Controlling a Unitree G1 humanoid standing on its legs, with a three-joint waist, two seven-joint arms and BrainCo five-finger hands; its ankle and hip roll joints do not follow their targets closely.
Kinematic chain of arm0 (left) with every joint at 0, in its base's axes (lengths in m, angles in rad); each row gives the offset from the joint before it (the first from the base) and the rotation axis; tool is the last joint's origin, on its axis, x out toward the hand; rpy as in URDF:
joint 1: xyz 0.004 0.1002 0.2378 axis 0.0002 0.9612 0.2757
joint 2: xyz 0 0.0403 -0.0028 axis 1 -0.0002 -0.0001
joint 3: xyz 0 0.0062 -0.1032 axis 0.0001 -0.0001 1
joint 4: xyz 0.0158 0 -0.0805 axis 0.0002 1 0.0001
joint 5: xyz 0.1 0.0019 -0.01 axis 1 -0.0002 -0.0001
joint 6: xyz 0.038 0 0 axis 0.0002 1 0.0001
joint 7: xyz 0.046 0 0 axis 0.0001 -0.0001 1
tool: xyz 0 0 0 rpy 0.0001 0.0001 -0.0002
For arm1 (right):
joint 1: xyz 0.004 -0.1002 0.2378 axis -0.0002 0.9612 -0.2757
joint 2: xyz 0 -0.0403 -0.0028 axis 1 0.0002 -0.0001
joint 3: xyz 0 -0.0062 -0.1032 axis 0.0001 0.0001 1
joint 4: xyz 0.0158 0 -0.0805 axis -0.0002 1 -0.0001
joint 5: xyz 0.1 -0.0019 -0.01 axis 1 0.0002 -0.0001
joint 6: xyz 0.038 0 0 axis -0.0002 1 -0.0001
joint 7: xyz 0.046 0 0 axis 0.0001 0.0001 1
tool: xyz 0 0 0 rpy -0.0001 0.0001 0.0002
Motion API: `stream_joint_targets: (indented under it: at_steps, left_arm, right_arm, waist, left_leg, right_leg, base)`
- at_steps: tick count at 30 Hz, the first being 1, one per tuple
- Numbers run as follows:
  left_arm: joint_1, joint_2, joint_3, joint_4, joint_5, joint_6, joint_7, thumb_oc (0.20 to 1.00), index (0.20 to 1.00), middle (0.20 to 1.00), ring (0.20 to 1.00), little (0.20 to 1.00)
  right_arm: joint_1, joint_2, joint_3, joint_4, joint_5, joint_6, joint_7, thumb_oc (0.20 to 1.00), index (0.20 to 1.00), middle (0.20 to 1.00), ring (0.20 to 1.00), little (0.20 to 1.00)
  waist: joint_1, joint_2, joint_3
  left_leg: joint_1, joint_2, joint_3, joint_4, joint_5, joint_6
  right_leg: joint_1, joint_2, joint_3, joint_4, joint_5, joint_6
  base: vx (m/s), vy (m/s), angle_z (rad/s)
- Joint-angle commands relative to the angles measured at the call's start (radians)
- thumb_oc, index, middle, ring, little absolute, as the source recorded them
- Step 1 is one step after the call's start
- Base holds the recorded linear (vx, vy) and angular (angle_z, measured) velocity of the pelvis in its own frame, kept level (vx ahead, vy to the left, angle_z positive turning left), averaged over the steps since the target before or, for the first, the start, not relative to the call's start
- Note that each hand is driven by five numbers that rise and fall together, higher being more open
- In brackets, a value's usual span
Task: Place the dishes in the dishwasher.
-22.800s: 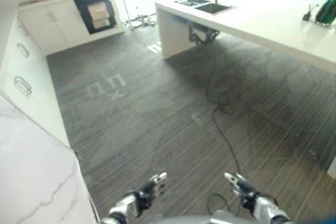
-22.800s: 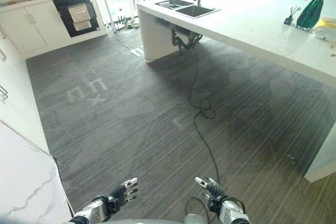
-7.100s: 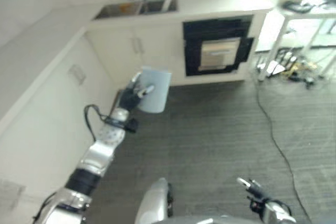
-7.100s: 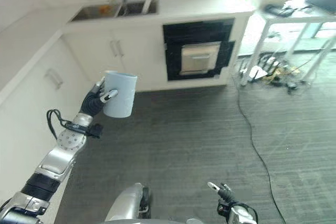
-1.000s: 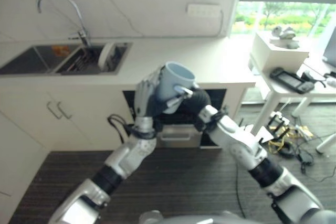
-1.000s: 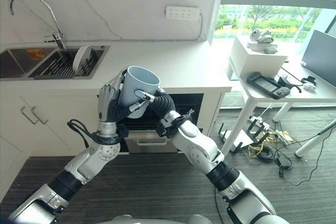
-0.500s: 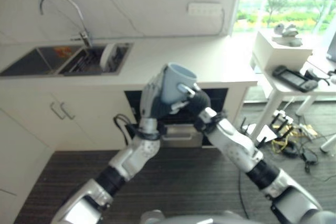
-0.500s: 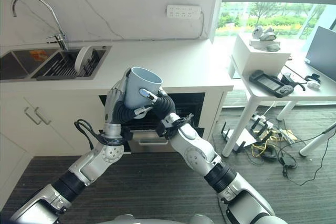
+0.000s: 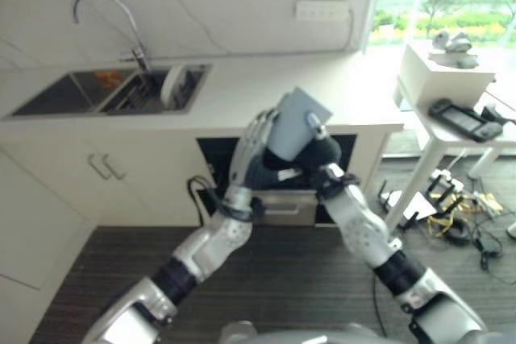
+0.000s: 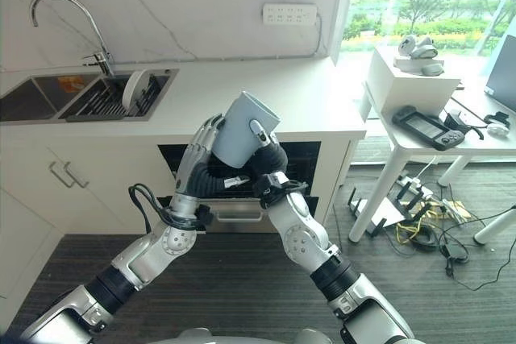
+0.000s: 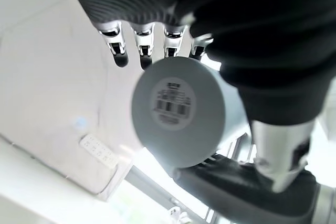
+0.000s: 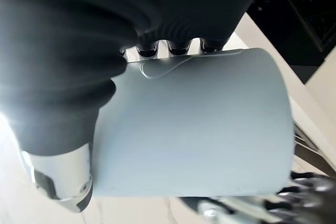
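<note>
Above the black dishwasher (image 10: 298,163) under the table's front edge, a pale blue cup (image 10: 242,130) is held tilted in the air. Right robot hand (image 10: 262,159) has its fingers and thumb curled round the cup. Left robot hand (image 10: 201,147) lies against the cup's side with fingers straight.

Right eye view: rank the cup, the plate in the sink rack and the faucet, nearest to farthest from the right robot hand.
1. Cup: gripped in the right robot hand.
2. Plate: upright in the sink rack, off to the left.
3. Faucet: farther left, behind the sink.
</note>
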Motion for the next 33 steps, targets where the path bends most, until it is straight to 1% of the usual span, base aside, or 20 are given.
stream_joint_targets:
  at_steps: [1,3,5,8,9,10,11,12,14,15,16,18,19,20,24,26,27,28,30,33]
  left_arm:
    - [-0.008,0.056,-0.005,-0.048,-0.017,-0.012,0.057,1.000,1.000,1.000,1.000,1.000]
    - [-0.016,0.055,0.003,-0.027,-0.018,-0.032,0.088,1.000,1.000,1.000,1.000,1.000]
    - [-0.046,0.052,0.008,-0.013,-0.021,-0.047,0.096,1.000,1.000,1.000,1.000,1.000]
    - [-0.054,0.071,0.017,0.016,-0.040,-0.066,0.085,1.000,1.000,1.000,1.000,1.000]
    - [-0.046,0.077,0.024,0.016,-0.028,-0.076,0.075,1.000,1.000,1.000,1.000,1.000]
    - [-0.033,0.090,0.026,0.018,-0.004,-0.088,0.056,1.000,1.000,1.000,1.000,1.000]
    - [-0.024,0.096,0.024,0.021,0.002,-0.091,0.045,1.000,1.000,1.000,1.000,1.000]
    - [-0.008,0.100,0.028,0.021,-0.006,-0.089,0.029,1.000,1.000,1.000,1.000,1.000]
    - [-0.003,0.101,0.033,0.021,-0.031,-0.085,0.026,1.000,1.000,1.000,1.000,1.000]
    - [-0.011,0.099,0.038,0.024,-0.036,-0.086,0.017,1.000,1.000,1.000,1.000,1.000]
    - [-0.051,0.098,0.034,0.037,-0.052,-0.079,-0.018,1.000,1.000,1.000,1.000,1.000]
    - [-0.064,0.095,0.025,0.043,-0.067,-0.076,-0.036,1.000,1.000,1.000,1.000,1.000]
    - [-0.074,0.075,0.009,0.054,-0.096,-0.059,-0.057,1.000,1.000,1.000,1.000,1.000]
    - [-0.068,0.069,0.008,0.055,-0.097,-0.058,-0.066,1.000,1.000,1.000,1.000,1.000]
    - [-0.028,0.063,-0.010,0.074,-0.103,-0.049,-0.096,1.000,1.000,1.000,1.000,1.000]
    - [-0.002,0.066,-0.007,0.076,-0.118,-0.053,-0.080,1.000,1.000,1.000,1.000,1.000]
    - [0.023,0.068,0.010,0.070,-0.120,-0.061,-0.085,1.000,1.000,1.000,1.000,1.000]
    - [0.039,0.071,0.019,0.076,-0.125,-0.073,-0.091,1.000,1.000,1.000,1.000,1.000]
    - [0.020,0.064,0.017,0.109,-0.126,-0.098,-0.145,1.000,1.000,1.000,1.000,1.000]
    - [-0.004,0.058,-0.005,0.143,-0.133,-0.088,-0.161,1.000,1.000,1.000,1.000,1.000]
  right_arm:
    - [-0.090,0.047,-0.080,-0.089,-0.027,-0.094,0.096,0.200,0.200,0.200,0.200,0.200]
    - [-0.109,0.053,-0.083,-0.061,-0.047,-0.102,0.120,0.200,0.200,0.200,0.200,0.200]
    - [-0.127,0.048,-0.089,-0.053,-0.083,-0.130,0.118,0.200,0.200,0.200,0.200,0.200]
    - [-0.094,0.016,-0.111,-0.080,-0.058,-0.137,0.123,0.200,0.200,0.200,0.200,0.200]
    - [-0.069,0.007,-0.115,-0.096,-0.065,-0.137,0.131,0.200,0.200,0.200,0.200,0.200]
    - [-0.012,0.003,-0.115,-0.119,-0.063,-0.145,0.146,0.200,0.200,0.200,0.200,0.200]
    - [0.021,0.007,-0.113,-0.121,-0.048,-0.152,0.159,0.200,0.200,0.200,0.200,0.200]
    - [0.057,0.012,-0.116,-0.108,-0.035,-0.152,0.192,0.200,0.200,0.200,0.200,0.200]
    - [0.071,0.023,-0.105,-0.076,-0.040,-0.163,0.232,0.200,0.200,0.200,0.200,0.200]
    - [0.063,0.029,-0.099,-0.065,-0.053,-0.168,0.237,0.200,0.200,0.200,0.200,0.200]
    - [0.010,0.045,-0.101,-0.041,-0.064,-0.152,0.239,0.200,0.200,0.200,0.200,0.200]
    - [-0.007,0.037,-0.114,-0.032,-0.049,-0.141,0.240,0.200,0.200,0.200,0.200,0.200]
    - [-0.009,0.022,-0.127,-0.029,-0.024,-0.144,0.239,0.200,0.200,0.200,0.200,0.200]
    - [-0.009,0.016,-0.133,-0.029,-0.023,-0.149,0.239,0.200,0.200,0.200,0.200,0.200]
    - [-0.006,-0.006,-0.161,-0.060,-0.024,-0.149,0.193,0.200,0.200,0.200,0.200,0.200]
    - [0.002,-0.016,-0.161,-0.064,-0.032,-0.143,0.190,0.200,0.200,0.200,0.200,0.200]
    - [0.012,-0.017,-0.160,-0.058,-0.043,-0.151,0.198,0.200,0.200,0.200,0.200,0.200]
    - [0.016,-0.017,-0.162,-0.054,-0.047,-0.159,0.199,0.200,0.200,0.200,0.200,0.200]
    - [0.019,0.000,-0.165,-0.046,-0.100,-0.198,0.179,0.200,0.200,0.200,0.200,0.200]
    - [0.041,-0.007,-0.165,-0.041,-0.070,-0.192,0.210,0.200,0.200,0.200,0.200,0.200]
  waist:
    - [0.023,-0.062,0.096]
    - [0.022,-0.024,0.104]
    - [0.018,-0.010,0.106]
    - [0.021,-0.021,0.095]
    - [0.023,-0.027,0.094]
    - [0.024,-0.035,0.099]
    - [0.021,-0.035,0.106]
    - [0.016,-0.031,0.113]
    - [0.005,-0.041,0.122]
    - [-0.001,-0.051,0.125]
    - [-0.013,-0.069,0.133]
    - [-0.019,-0.072,0.129]
    - [-0.024,-0.077,0.119]
    - [-0.023,-0.078,0.116]
    - [-0.040,-0.065,0.100]
    - [-0.034,-0.070,0.109]
    - [-0.019,-0.074,0.127]
    - [-0.013,-0.064,0.137]
    - [-0.019,-0.032,0.133]
    - [-0.031,-0.028,0.124]
  left_leg:
    - [-0.003,-0.024,-0.051,0.096,0.107,-0.011]
    - [-0.085,0.015,-0.073,0.096,0.075,-0.015]
    - [-0.154,0.032,-0.096,0.096,0.064,-0.022]
    - [-0.138,-0.011,-0.094,0.096,0.017,-0.004]
    - [-0.137,-0.024,-0.089,0.096,0.012,0.007]
    - [-0.129,-0.053,-0.088,0.096,-0.001,0.039]
    - [-0.112,-0.064,-0.093,0.096,-0.009,0.055]
    - [-0.086,-0.069,-0.100,0.096,-0.020,0.070]
    - [-0.074,-0.075,-0.104,0.096,-0.037,0.072]
    - [-0.074,-0.081,-0.098,0.096,-0.049,0.071]
    - [-0.071,-0.075,-0.074,0.096,-0.088,0.070]
    - [-0.079,-0.067,-0.080,0.096,-0.088,0.069]
    - [-0.094,-0.043,-0.078,0.096,-0.076,0.058]
    - [-0.100,-0.028,-0.076,0.096,-0.066,0.049]
    - [-0.094,0.013,-0.085,0.096,-0.042,0.020]
    - [-0.061,-0.014,-0.100,0.096,0.000,0.016]
    - [-0.055,-0.039,-0.137,0.096,0.059,0.011]
    - [-0.075,-0.035,-0.158,0.096,0.047,0.012]
    - [-0.135,0.002,-0.145,0.096,0.030,-0.001]
    - [-0.134,0.000,-0.140,0.096,0.010,0.002]
  right_leg:
    - [0.117,-0.036,0.081,-0.127,0.091,0.010]
    - [0.114,-0.034,0.076,-0.127,0.084,0.023]
    - [0.110,-0.067,0.061,-0.127,0.085,0.050]
    - [0.112,-0.123,0.051,-0.127,0.096,0.094]
    - [0.124,-0.124,0.052,-0.127,0.097,0.096]
    - [0.157,-0.108,0.050,-0.127,0.106,0.085]
    - [0.167,-0.095,0.041,-0.127,0.122,0.076]
    - [0.150,-0.087,0.026,-0.127,0.166,0.069]
    - [0.081,-0.099,0.047,-0.127,0.196,0.068]
    - [0.039,-0.113,0.066,-0.127,0.220,0.077]
    - [-0.057,-0.132,0.099,-0.127,0.254,0.104]
    - [-0.064,-0.114,0.126,-0.127,0.236,0.109]
    - [-0.058,-0.087,0.125,-0.127,0.202,0.107]
    - [-0.051,-0.082,0.115,-0.127,0.188,0.104]
    - [-0.014,-0.029,0.121,-0.127,0.134,0.064]
    - [0.007,-0.023,0.137,-0.127,0.132,0.046]
    - [0.029,-0.020,0.152,-0.127,0.128,0.031]
    - [0.047,-0.015,0.156,-0.127,0.123,0.030]
    - [0.067,-0.015,0.124,-0.127,0.104,0.041]
    - [0.059,-0.044,0.114,-0.127,0.112,0.062]
  base:
    - [-0.04,0.231,0.35]
    - [-0.05,0.468,0.21]
    - [0.01,0.583,0.36]
    - [0.12,0.485,0.08]
    - [0.23,0.397,-0.23]
    - [0.25,0.342,-0.08]
    - [0.28,0.320,0.01]
    - [0.17,0.166,0.06]
    - [0.05,0.003,0.02]
    - [-0.04,-0.235,0.02]
    - [-0.02,-0.310,-0.04]
    - [0.01,-0.289,-0.07]
    - [0.03,-0.300,0.18]
    - [0.05,-0.398,0.55]
    - [0.09,-0.215,0.28]
    - [0.11,-0.077,0.21]
    - [0.07,0.044,-0.02]
    - [0.04,0.187,-0.24]
    - [0.03,0.301,-0.28]
    - [0.02,0.196,-0.02]
